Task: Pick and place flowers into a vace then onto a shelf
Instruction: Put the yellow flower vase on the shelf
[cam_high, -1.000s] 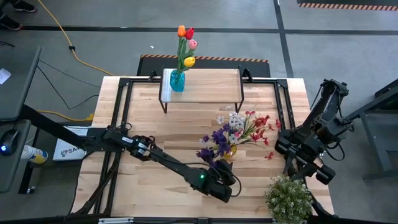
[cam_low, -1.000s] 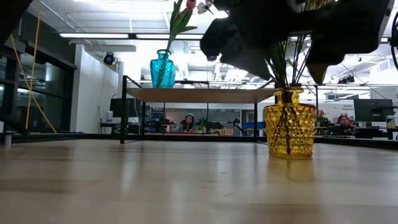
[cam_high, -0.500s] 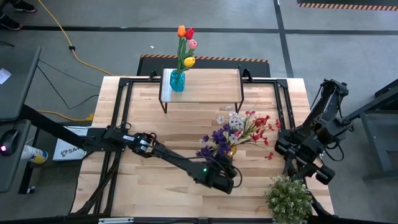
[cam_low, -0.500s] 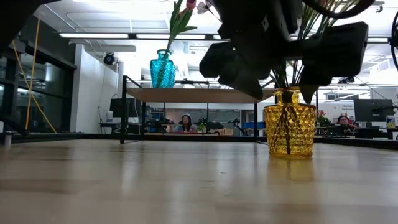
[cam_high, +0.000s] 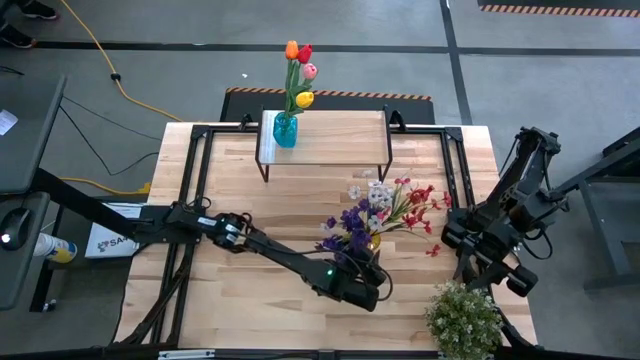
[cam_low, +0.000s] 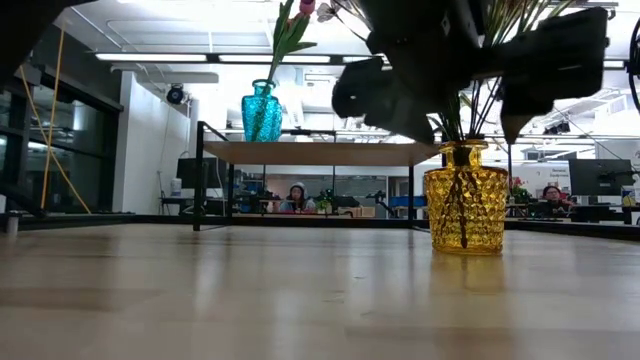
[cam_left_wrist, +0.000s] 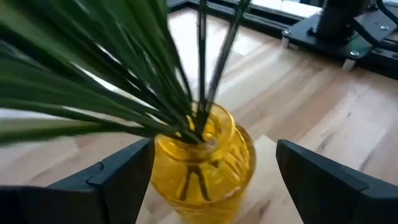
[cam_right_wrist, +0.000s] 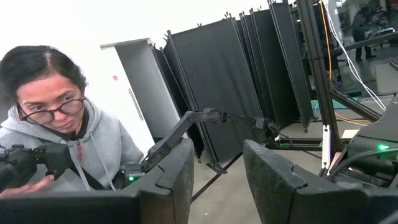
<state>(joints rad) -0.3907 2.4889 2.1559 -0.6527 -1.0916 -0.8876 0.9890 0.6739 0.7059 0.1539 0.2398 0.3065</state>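
Wooden table (cam_high: 250, 300): left tool (cam_left_wrist: 211, 174) spread, straddling yellow vase (cam_left_wrist: 202, 162); flowers (cam_high: 385, 208) blurred.

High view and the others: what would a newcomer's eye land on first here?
The yellow vase of purple, white and red flowers at mid-table, with the left tool open on either side of it, not yet touching. Behind, a blue vase of tulips already stands on the shelf. The right tool waits at the table's right edge.

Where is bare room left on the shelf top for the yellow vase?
The shelf is bare right of the blue vase, out to its right legs. Crowded: the left end, under that vase's tulips.
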